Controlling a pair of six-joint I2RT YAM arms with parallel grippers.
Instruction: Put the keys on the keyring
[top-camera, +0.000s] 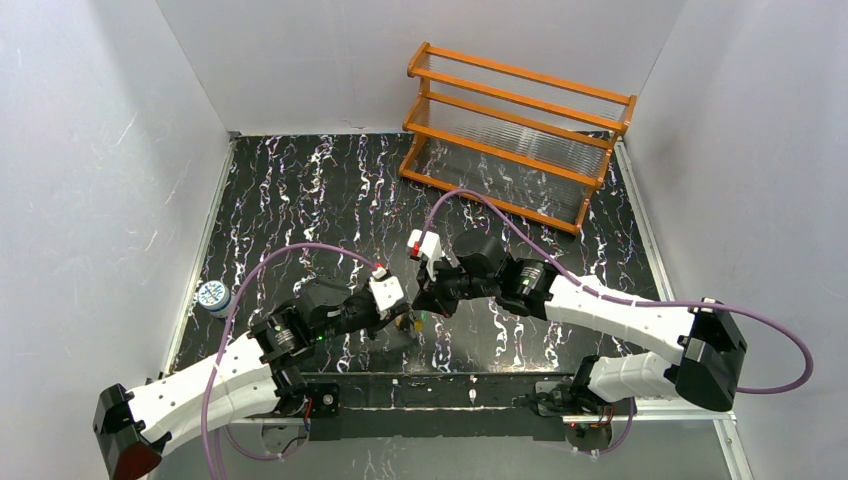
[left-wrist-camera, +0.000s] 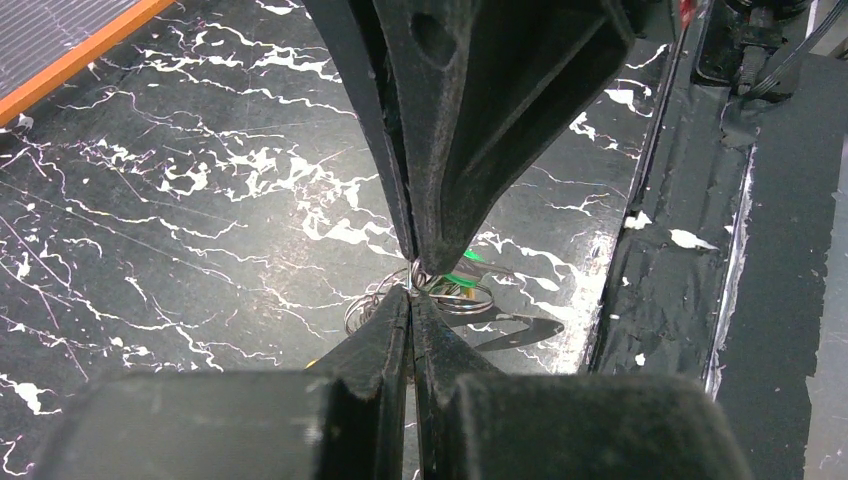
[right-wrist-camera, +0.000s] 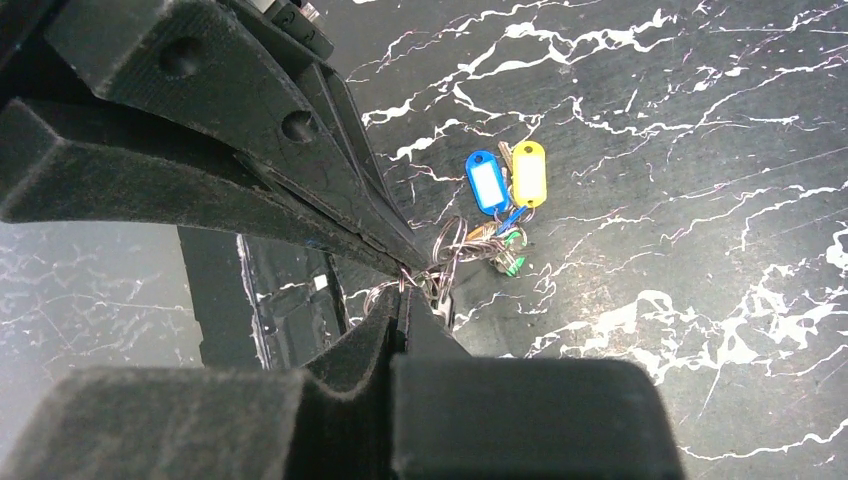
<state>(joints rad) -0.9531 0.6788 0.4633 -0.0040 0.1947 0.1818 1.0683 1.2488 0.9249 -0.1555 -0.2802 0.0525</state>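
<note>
Near-edge mounts carry the left arm (top-camera: 200, 385) and the right arm (top-camera: 640, 320), which reach inward and meet tip to tip over the near middle of the counter (top-camera: 300, 200). At that meeting point the left gripper (left-wrist-camera: 412, 302) has its jaws pressed together, pinching thin silvery wire of the keyring (left-wrist-camera: 458, 297). Opposite it, the right gripper (right-wrist-camera: 403, 300) has its jaws pressed together on the same tangle of wire, its tips touching those of the left gripper. Which strand each pair holds cannot be told.

Just beside the pinch point, held up well above the counter, the keys (right-wrist-camera: 505, 200) are bunched and tangled with small wire rings. Their blue head (right-wrist-camera: 487, 183) and yellow head (right-wrist-camera: 529, 172) lie side by side, farthest from the tips; the green head (right-wrist-camera: 512, 262) lies nearer them.

At the counter's left edge, well apart, stands the can (top-camera: 213, 297). An orange rack (top-camera: 515, 135) stands at the far right, near the back wall.
</note>
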